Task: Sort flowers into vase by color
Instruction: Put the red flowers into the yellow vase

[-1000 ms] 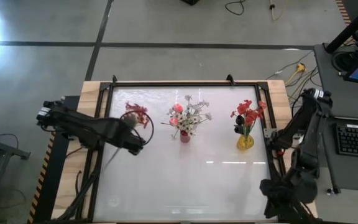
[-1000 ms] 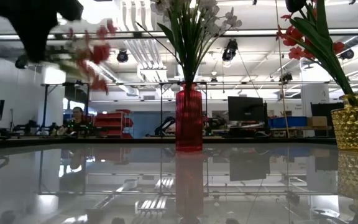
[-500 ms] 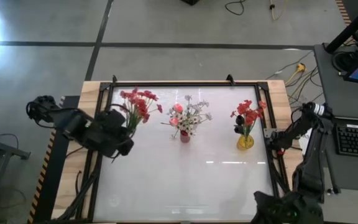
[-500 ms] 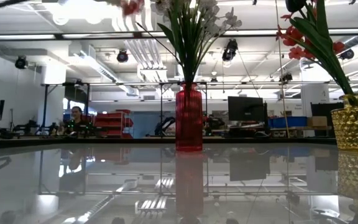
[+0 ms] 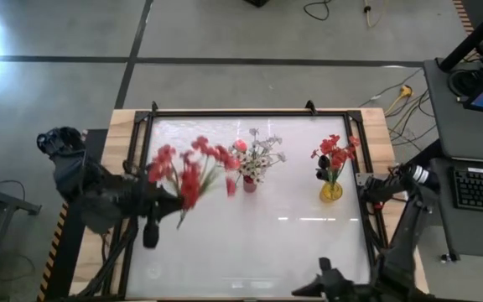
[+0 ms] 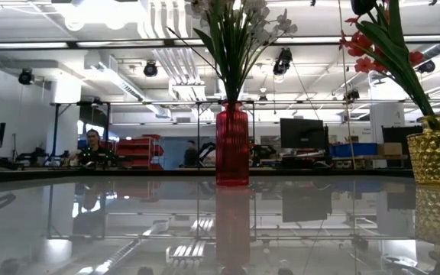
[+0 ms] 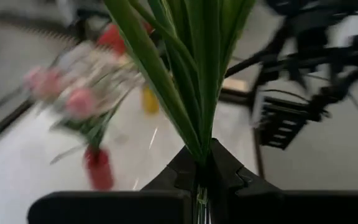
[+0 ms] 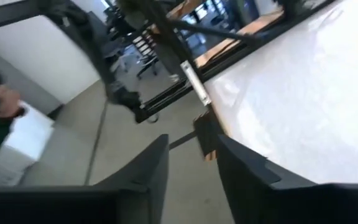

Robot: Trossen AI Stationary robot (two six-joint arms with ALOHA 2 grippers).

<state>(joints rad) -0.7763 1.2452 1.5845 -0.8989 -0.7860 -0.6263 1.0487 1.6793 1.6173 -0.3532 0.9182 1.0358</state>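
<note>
- The white surface has two vases on it: a red vase mid-back stuffed with white sprays and pink buds, and a gold vase off to the right with red blooms.
- My left claw is clamped on the red bunch, held up over the left side.
- My right claw is moving near the front edge, right of centre, fingers apart, holding nothing.

On the counter, the middle vase stands left of the right-hand vase, with the held bunch over the left side.
</note>
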